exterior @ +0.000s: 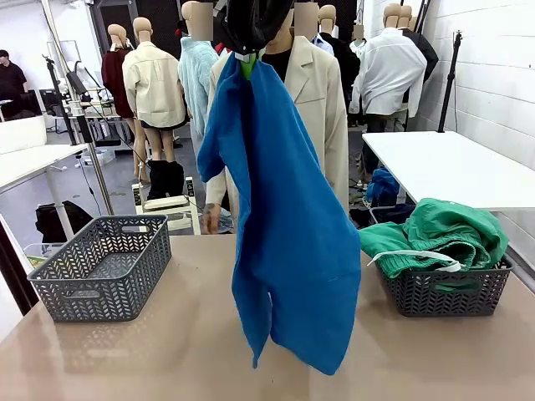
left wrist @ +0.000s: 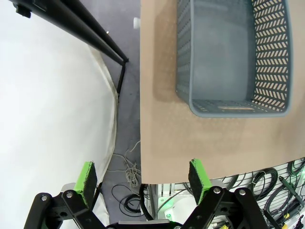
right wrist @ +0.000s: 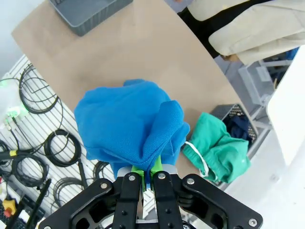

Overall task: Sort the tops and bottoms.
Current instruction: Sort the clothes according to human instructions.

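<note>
My right gripper (right wrist: pixel 147 172) is pinched on the blue top (exterior: pixel 280 217), holding it high over mid-table so its hem clears the surface and can swing left to the empty basket (exterior: pixel 100 269), away from the green bottoms (exterior: pixel 443 234), while my left gripper (left wrist: pixel 143 181) waits spread wide

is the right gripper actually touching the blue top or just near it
Touching. In the right wrist view the right gripper has its green pads closed on a bunched fold of the blue top, which hangs from it above the table.
</note>
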Motion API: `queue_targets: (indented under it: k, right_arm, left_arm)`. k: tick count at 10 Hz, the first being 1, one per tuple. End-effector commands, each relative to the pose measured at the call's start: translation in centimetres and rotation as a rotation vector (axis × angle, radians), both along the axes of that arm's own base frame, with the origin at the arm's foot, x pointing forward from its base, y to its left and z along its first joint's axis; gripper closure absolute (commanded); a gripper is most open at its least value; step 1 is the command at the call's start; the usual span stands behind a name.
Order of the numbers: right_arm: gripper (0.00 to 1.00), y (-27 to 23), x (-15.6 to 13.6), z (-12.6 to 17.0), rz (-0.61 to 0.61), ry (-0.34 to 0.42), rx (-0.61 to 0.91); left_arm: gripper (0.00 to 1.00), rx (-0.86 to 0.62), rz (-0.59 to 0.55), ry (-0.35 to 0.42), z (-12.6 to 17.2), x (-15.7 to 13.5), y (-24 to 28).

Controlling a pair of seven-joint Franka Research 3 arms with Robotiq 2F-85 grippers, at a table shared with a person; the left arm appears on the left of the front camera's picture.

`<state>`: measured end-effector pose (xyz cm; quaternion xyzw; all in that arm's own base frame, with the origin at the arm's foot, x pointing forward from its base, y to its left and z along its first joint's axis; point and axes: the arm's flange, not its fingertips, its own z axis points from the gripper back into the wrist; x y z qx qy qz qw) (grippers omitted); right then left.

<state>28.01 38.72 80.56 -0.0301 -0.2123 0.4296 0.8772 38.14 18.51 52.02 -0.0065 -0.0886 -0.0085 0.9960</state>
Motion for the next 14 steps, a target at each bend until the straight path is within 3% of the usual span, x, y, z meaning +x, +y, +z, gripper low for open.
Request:
queue_targets:
  k: [1,14]
  right_arm:
    - [1.00,-0.29,-0.08,0.29,0.008,-0.014,0.005]
    - [1.00,-0.29,-0.08,0.29,0.008,-0.014,0.005]
  left_arm:
    - [0.00,0.007,-0.002,0.009,0.14,0.05,0.30]
    - [0.00,0.007,-0.002,0.009,0.14,0.05,0.30]
